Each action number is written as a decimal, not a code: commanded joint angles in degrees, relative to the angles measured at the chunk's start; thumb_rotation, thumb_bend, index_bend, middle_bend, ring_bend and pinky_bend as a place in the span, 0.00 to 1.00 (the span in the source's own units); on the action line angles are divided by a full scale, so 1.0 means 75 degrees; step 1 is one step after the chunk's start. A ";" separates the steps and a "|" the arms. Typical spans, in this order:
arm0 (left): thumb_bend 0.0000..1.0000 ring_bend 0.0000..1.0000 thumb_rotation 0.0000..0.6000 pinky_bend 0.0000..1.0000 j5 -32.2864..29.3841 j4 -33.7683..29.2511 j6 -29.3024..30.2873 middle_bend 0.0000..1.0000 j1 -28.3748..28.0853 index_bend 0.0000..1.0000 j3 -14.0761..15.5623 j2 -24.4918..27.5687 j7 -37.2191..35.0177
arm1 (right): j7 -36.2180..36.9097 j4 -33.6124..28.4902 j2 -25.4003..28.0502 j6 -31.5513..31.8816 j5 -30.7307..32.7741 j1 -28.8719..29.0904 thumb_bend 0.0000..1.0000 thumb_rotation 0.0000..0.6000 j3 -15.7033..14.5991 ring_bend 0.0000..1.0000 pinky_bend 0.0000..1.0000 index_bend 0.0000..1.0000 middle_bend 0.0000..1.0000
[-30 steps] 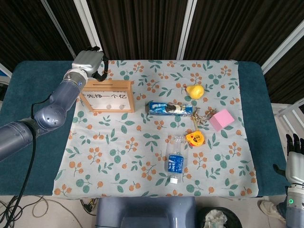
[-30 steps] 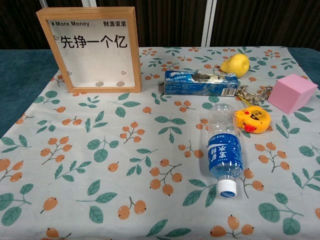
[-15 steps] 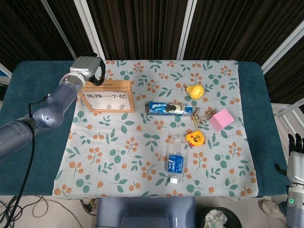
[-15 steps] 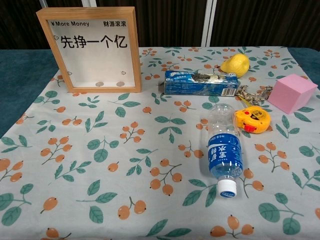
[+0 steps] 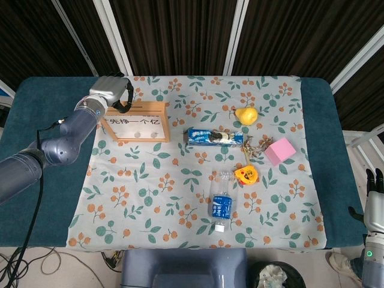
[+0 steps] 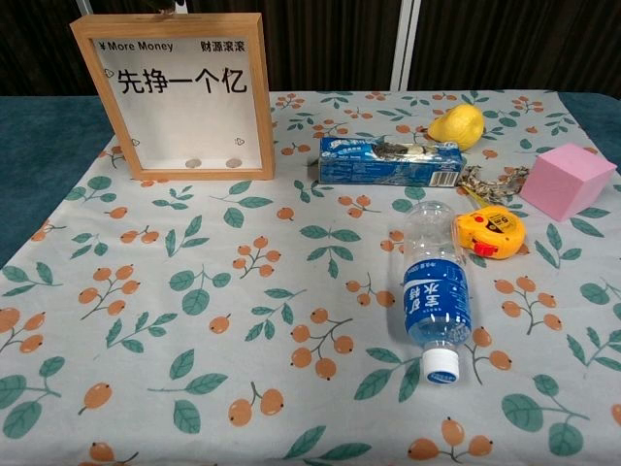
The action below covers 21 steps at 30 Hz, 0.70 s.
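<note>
Left hand [image 5: 111, 93] at upper left, fingers curled over the top edge of the wooden frame [image 5: 135, 120], contact apparently made, right hand [image 5: 375, 207] at lower right edge, fingers apart, nothing held.

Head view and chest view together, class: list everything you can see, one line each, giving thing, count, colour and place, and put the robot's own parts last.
Tablecloth: one, pale with leaf and orange berry print, over the blue table.
Wooden frame box: one, light wood with a white lettered panel, back left.
Biscuit packet: one, blue, centre back.
Pear-like fruit: one, yellow, back right.
Cube: one, pink, right.
Tape measure: one, yellow, right of centre.
Dried plant sprig: one, brownish, between packet and cube.
Water bottle: one, clear with blue label, lying front centre.
Left hand: grey, fingers curled over the frame box's top left edge.
Right hand: grey, beyond the table's front right corner.
</note>
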 commanded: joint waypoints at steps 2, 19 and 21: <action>0.48 0.00 1.00 0.00 0.0127 0.0003 -0.0015 0.21 -0.0052 0.73 0.0082 0.0000 -0.0188 | 0.0009 0.0007 -0.0003 0.0025 0.0015 -0.0008 0.24 1.00 0.0018 0.00 0.00 0.01 0.00; 0.46 0.00 1.00 0.00 0.0689 0.0123 -0.0008 0.20 -0.0201 0.70 0.0504 -0.0141 -0.0975 | 0.0049 0.0015 0.0007 0.0080 0.0087 -0.0034 0.24 1.00 0.0087 0.00 0.00 0.01 0.00; 0.46 0.00 1.00 0.00 0.0732 0.0124 -0.0017 0.20 -0.0226 0.70 0.0543 -0.0155 -0.1036 | 0.0055 0.0009 0.0019 0.0078 0.0079 -0.0038 0.24 1.00 0.0083 0.00 0.00 0.01 0.00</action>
